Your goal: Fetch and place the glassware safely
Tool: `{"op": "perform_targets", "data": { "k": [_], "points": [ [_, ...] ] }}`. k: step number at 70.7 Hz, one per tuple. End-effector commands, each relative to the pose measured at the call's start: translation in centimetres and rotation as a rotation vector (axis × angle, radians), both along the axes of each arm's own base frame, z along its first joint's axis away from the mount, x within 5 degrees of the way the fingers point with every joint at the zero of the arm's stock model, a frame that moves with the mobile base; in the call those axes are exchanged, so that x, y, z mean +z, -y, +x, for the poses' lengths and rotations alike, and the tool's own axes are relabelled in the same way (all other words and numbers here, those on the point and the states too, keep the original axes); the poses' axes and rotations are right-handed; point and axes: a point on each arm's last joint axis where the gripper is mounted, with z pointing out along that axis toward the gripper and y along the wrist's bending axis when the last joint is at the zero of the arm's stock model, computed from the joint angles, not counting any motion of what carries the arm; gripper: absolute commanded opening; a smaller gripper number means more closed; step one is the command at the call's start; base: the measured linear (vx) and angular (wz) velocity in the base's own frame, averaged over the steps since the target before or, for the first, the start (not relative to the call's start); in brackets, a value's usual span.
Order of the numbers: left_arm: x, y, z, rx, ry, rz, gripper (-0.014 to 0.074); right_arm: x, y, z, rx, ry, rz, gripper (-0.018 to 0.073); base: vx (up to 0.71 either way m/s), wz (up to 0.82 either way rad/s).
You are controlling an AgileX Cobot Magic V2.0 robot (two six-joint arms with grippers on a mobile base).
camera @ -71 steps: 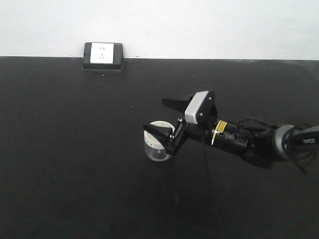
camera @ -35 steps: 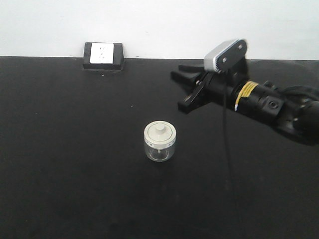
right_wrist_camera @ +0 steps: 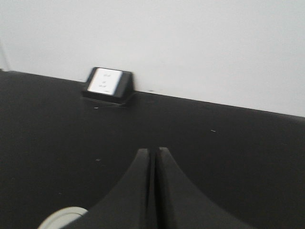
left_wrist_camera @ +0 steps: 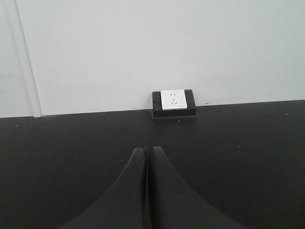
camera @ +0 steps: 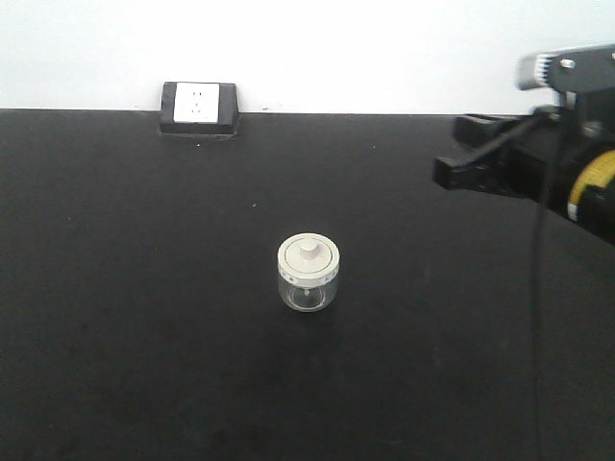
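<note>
Black table top [camera: 144,336] fills most of the front view, a pale wall [camera: 336,48] behind its far edge. Right arm [camera: 567,168] enters from the right edge, raised above the surface, its right gripper [camera: 459,154] pointing left toward the table's middle; a grey wrist camera housing sits on top and a thin cable hangs down from it. Glass jar [camera: 308,274] stands upright near the table's centre, clear squat body, cream-white lid with central knob on top; it is well apart from the right gripper, to the gripper's left and nearer the camera, nothing touching it. In the right wrist view only an arc of the jar's lid [right_wrist_camera: 62,218] shows at the bottom edge, left of the fingers [right_wrist_camera: 140,191], which meet along a thin seam, so the right jaws are together and hold nothing. Left gripper [left_wrist_camera: 147,157] appears only in its own wrist view: two dark fingers pressed side by side with a hairline between them, jaws together, empty, over bare black surface, aimed at the wall. Wall socket block [camera: 199,108], white face in a black housing, sits at the table's far edge against the wall, left of centre, well apart from jar and gripper. Nothing stands between the jar and the right gripper
</note>
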Motion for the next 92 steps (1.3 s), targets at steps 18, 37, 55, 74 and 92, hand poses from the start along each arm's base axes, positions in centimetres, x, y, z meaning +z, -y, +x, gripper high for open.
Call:
{"op": "perform_targets", "data": {
  "k": [18,37,55,74,92],
  "points": [
    [1.5,0.1,-0.1,-0.013,0.085,-0.017,-0.0007,2.6,4.3,-8.2,-0.146,0.178,0.025,-0.0003,0.00,0.00],
    [1.5,0.1,-0.1,-0.013,0.085,-0.017,-0.0007,0.6,5.6,-14.3,-0.196,0.256,0.029,-0.0003,0.00,0.00],
    [1.5,0.1,-0.1,-0.013,0.085,-0.017,-0.0007,-2.9,6.3,-17.6,-0.222,0.291,0.004,-0.0003,0.00,0.00],
    [1.5,0.1,-0.1,-0.013,0.085,-0.017,-0.0007,-5.9,6.6,-18.7,-0.237,0.274,-0.021,-0.0003,0.00,0.00],
    [1.5,0.1,-0.1,-0.013,0.085,-0.017,-0.0007,-6.6,6.7,-18.7,-0.243,0.255,-0.026,-0.0003,0.00,0.00]
  ]
}}
